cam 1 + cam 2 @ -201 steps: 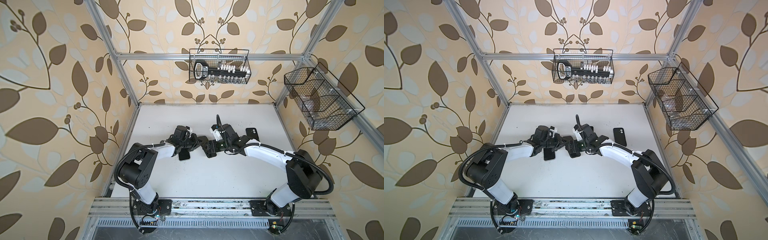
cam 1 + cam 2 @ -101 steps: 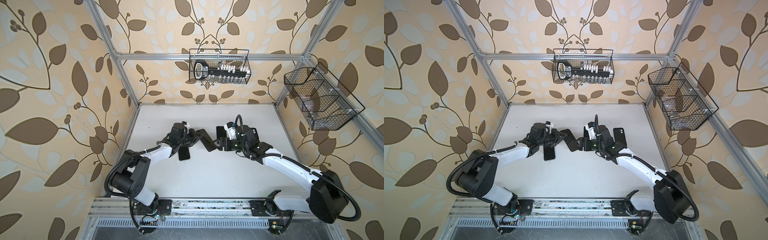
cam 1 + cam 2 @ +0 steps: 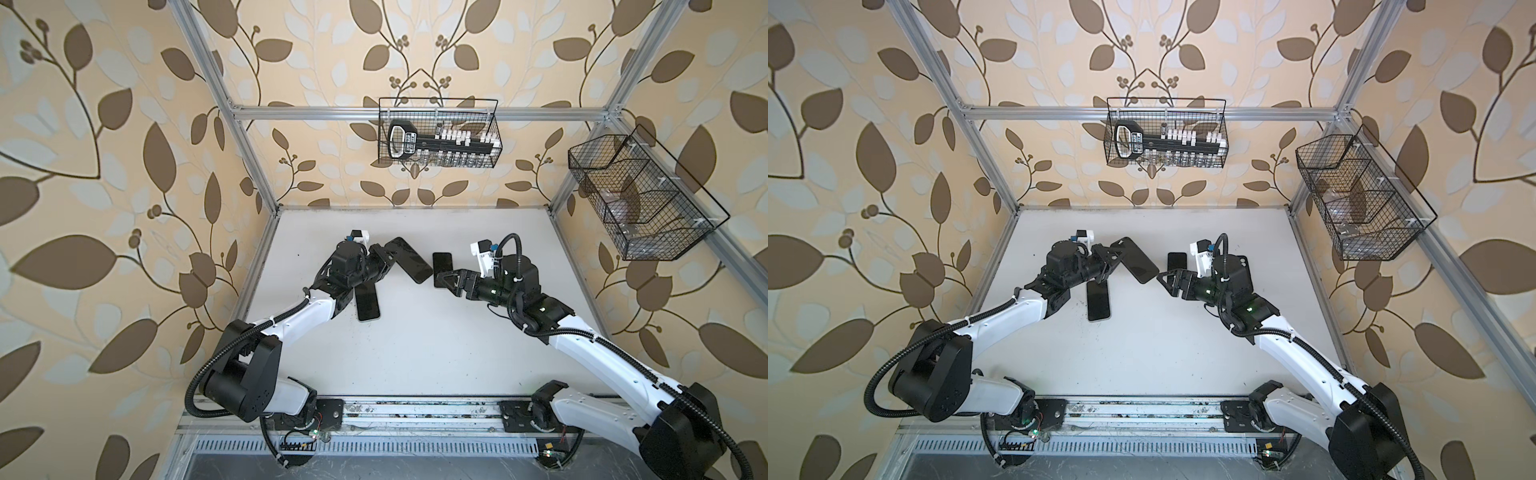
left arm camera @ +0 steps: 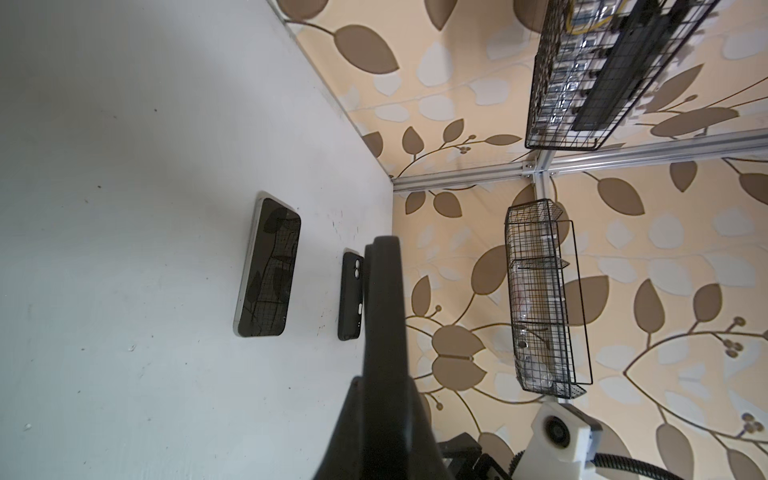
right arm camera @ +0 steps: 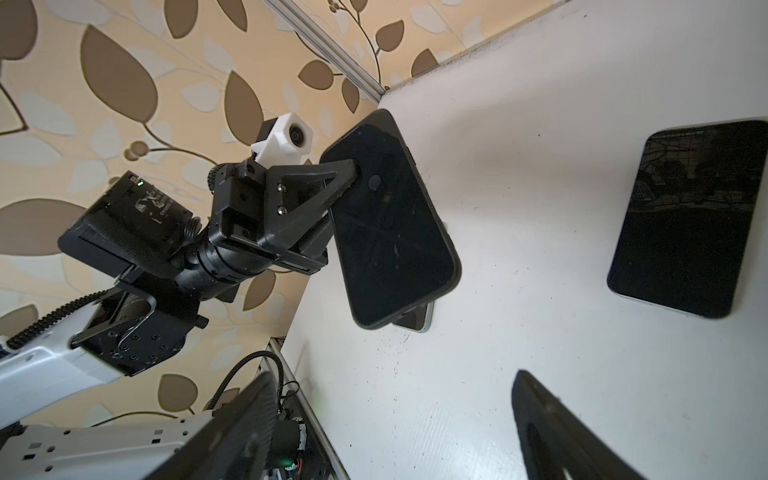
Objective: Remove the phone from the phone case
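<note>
My left gripper (image 3: pixel 388 255) (image 5: pixel 355 170) is shut on one end of a black phone case (image 3: pixel 409 259) (image 5: pixel 390 220), holding it tilted above the table. A dark glossy face, seemingly the phone, fills the case's rim. In the left wrist view the case (image 4: pixel 384 316) shows edge-on. My right gripper (image 3: pixel 444 282) (image 3: pixel 1165 282) is open and holds nothing. It hovers just right of the case's lower end without touching it. Both of its fingers (image 5: pixel 548 428) show in the right wrist view.
A bare phone (image 3: pixel 368 303) lies on the white table (image 3: pixel 415 353) under the left arm. Another bare phone (image 3: pixel 442 264) (image 4: pixel 268 266) lies by the right gripper, with an empty black case (image 4: pixel 352 297) (image 3: pixel 1241 262) beside it. Wire baskets (image 3: pixel 438 133) (image 3: pixel 640 199) hang on the back and right walls.
The right gripper, open throughout, has drawn back to the right, away from the held case. The left gripper has carried the case a little toward the back wall.
</note>
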### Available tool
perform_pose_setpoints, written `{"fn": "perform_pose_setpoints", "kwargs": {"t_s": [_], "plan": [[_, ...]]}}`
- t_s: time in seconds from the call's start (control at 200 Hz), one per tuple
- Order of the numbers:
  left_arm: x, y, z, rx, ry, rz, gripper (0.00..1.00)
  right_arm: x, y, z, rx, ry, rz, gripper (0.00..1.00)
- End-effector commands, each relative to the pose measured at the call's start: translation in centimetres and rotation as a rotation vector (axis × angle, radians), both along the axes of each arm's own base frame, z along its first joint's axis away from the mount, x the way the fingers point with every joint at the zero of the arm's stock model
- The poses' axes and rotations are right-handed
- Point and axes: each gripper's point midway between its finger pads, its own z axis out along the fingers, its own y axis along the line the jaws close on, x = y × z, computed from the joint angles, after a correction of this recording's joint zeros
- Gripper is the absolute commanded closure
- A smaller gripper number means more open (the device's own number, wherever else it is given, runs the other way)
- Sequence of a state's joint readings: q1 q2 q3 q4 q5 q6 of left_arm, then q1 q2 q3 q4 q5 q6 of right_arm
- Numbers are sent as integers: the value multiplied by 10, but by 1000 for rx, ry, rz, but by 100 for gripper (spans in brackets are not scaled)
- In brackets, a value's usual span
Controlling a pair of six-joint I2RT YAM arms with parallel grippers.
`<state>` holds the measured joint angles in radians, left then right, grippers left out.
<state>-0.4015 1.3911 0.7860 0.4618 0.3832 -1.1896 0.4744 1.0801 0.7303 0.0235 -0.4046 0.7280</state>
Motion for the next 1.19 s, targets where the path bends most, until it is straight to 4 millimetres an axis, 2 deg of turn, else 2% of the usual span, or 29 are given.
{"fn": "perform_pose_setpoints", "kwargs": {"t_s": [0.0, 0.415, 1.015, 1.19], "plan": [[6, 8, 67, -92, -172, 45, 100, -3, 3, -1, 50, 7, 17, 13], [0, 18, 90, -129, -250, 81, 100, -3, 8, 2, 137, 2, 16, 14], [-8, 18, 113, -172, -310, 64, 100, 0, 16, 10, 196, -6, 29, 15], [-9, 18, 120, -228, -313, 63, 100, 2, 25, 17, 228, -22, 37, 17]]}}
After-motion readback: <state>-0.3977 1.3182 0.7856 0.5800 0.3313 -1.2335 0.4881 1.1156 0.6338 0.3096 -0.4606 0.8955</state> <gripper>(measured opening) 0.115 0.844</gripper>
